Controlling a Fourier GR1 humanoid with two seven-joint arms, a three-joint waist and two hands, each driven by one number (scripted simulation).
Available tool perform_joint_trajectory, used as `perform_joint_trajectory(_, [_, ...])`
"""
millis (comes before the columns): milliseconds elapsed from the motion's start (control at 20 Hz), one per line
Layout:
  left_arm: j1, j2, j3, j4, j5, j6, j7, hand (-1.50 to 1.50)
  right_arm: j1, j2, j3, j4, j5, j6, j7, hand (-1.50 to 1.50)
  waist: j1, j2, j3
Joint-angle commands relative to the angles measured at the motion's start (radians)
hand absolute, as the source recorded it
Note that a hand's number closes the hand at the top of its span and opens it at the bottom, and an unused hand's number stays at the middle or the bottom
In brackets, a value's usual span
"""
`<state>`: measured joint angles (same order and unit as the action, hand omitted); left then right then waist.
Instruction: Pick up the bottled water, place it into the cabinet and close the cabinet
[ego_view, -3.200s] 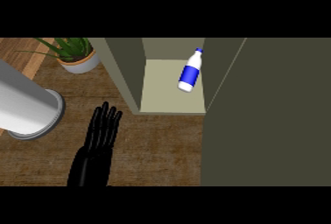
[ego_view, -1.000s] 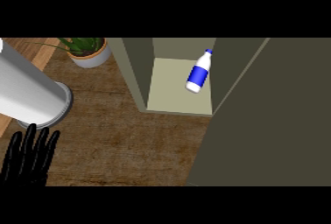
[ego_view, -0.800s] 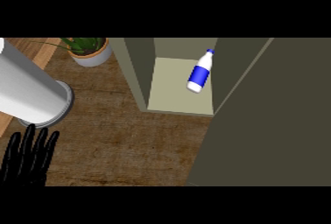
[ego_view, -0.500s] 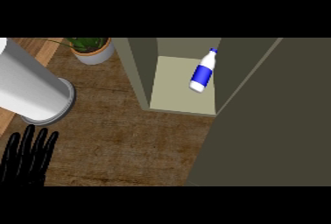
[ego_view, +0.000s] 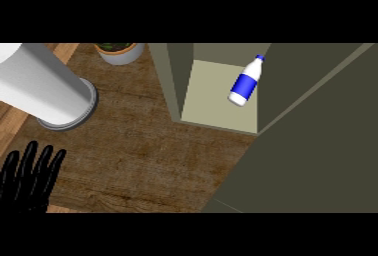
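A brown wood-grain surface (ego_view: 148, 145) fills the middle of the head view, with a lighter strip of wood running along its left edge. Well to the right of the hand, a broad dark olive cabinet door (ego_view: 317, 150) takes up most of the right side. It stands open, and its lower edge cuts diagonally across the surface.

Up and to the right of the hand is the cabinet (ego_view: 177, 75), its pale inner floor open to view between an olive side wall and the door. Directly above the hand, and close to it, a large white cylinder (ego_view: 40, 87) stands on a grey round base.

The left hand (ego_view: 28, 180) shows at the lower left corner. It is black, with its fingers straight, slightly spread and pointing up the view. It holds nothing and touches nothing.

Far above the hand and a little to its right, a potted plant (ego_view: 118, 51) sits at the top edge. The bottled water (ego_view: 246, 86) lies on its side on the cabinet floor, well apart from the hand. It is white with a blue label and has its blue cap toward the upper right, near the door.
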<state>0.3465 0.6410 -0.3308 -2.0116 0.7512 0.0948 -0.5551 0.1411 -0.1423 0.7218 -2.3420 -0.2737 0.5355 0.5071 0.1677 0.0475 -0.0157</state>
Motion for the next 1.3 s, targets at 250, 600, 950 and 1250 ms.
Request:
perform_joint_trajectory(250, [0.032,0.011,0.02,-0.001,0.008,-0.01,-0.007,-1.5,-0.013,0.135,-0.108,0.131,-0.066,-0.237,-0.019,1.5,-0.035,-0.012,0.006])
perform_joint_trajectory(600, [0.038,0.009,0.043,0.007,0.028,-0.017,-0.013,-1.5,-0.009,0.136,-0.227,0.151,-0.066,-0.35,-0.072,1.5,-0.056,-0.008,0.005])
perform_joint_trajectory(950, [0.021,0.027,0.044,-0.016,0.034,-0.039,0.006,-1.5,-0.25,0.139,-0.362,0.36,-0.087,-0.507,-0.11,1.5,-0.015,-0.005,0.01])
perform_joint_trajectory(1250, [0.02,0.021,0.052,0.011,0.058,-0.062,0.012,-1.5,-0.592,0.142,-0.441,0.648,-0.146,-0.713,-0.118,1.5,-0.017,-0.013,0.013])
